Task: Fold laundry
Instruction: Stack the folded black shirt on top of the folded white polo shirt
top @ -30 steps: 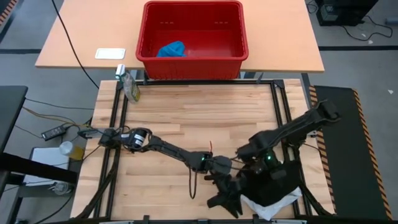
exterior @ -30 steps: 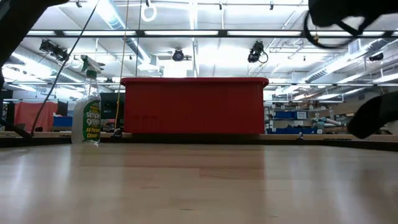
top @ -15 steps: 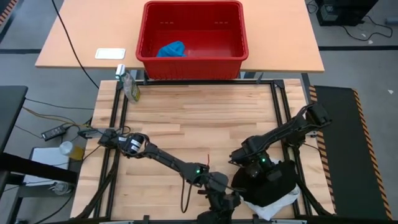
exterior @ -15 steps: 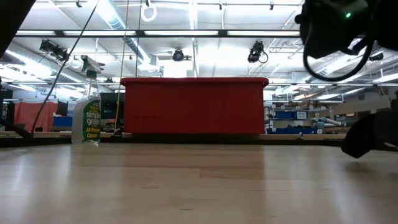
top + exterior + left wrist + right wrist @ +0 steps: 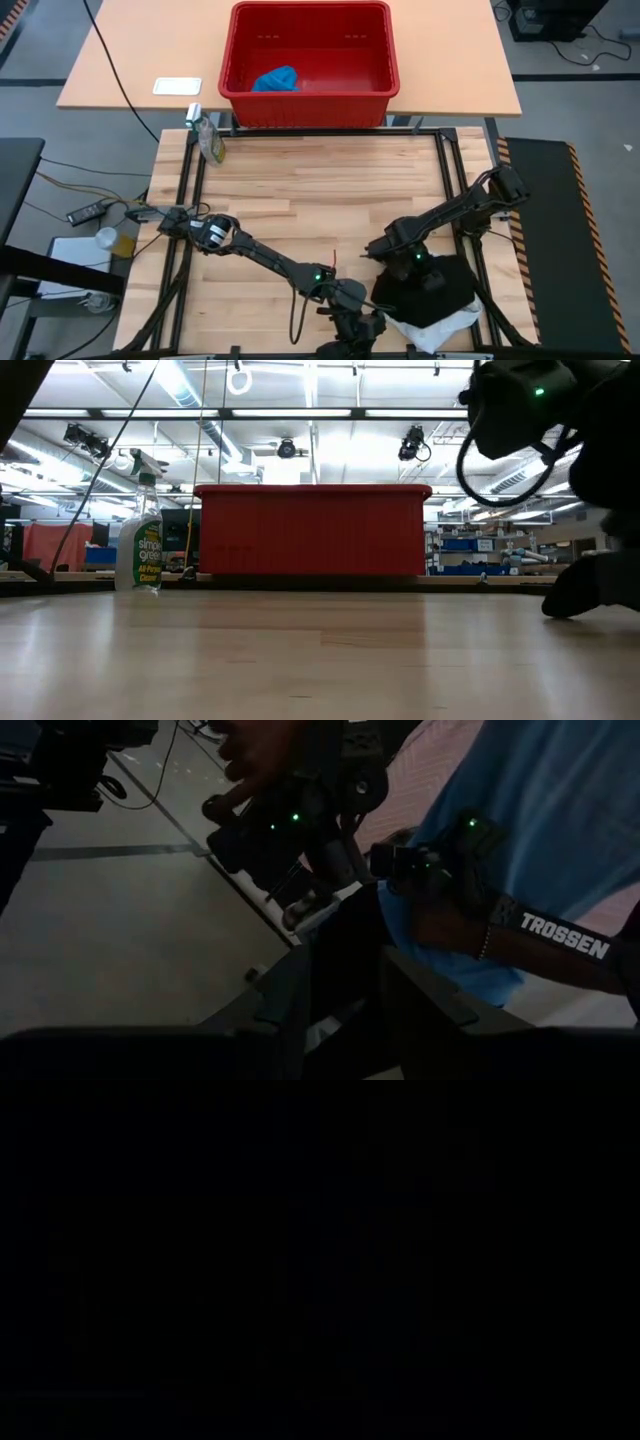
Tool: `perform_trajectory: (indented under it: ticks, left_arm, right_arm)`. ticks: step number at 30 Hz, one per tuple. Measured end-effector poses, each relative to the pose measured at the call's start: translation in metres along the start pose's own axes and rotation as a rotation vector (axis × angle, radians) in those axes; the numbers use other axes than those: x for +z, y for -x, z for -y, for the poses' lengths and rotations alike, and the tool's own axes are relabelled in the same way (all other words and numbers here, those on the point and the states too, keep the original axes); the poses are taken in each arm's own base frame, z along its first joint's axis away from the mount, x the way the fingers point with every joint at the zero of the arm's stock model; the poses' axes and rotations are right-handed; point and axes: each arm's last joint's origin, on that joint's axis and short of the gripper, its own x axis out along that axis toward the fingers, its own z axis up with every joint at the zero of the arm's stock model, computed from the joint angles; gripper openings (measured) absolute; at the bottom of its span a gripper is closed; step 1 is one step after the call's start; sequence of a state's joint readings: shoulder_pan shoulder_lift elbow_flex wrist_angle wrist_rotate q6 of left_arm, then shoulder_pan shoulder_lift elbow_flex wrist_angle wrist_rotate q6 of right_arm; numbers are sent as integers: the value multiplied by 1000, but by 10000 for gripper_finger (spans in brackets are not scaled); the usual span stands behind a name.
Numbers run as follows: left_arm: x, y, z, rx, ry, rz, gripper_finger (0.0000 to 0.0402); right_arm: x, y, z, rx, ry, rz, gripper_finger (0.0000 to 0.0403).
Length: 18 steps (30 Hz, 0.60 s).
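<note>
At about five o'clock on the tabletop (image 5: 300,190), the black garment (image 5: 432,292) sits bunched over the white one (image 5: 440,330), neither squared into a neat fold. The right gripper (image 5: 412,270) presses on the black heap; the left gripper (image 5: 352,335) hangs at six o'clock. The left's jaws are part open; the right's are opening. The blue garment (image 5: 275,78) waits in the red basket (image 5: 310,100), twelve o'clock, untouched.
</note>
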State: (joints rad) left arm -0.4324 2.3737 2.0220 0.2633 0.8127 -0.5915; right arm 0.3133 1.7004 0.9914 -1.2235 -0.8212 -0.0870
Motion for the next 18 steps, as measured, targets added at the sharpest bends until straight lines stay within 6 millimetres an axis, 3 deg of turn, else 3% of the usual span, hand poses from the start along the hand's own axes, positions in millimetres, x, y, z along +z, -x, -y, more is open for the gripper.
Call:
perform_trajectory:
  ticks: [8, 13, 18]
  left_arm:
    - [-1, 0, 0, -14, 13, -15, 123]
    - [1, 4, -2, -20, 23, -22, 123]
    - [6, 11, 9, 57, -25, -67, 123]
  right_arm:
    - [-15, 47, -17, 47, -214, -56, 300]
    - [-21, 79, -35, 36, -179, 101, 315]
    - [-25, 97, -43, -38, -74, 313, 313]
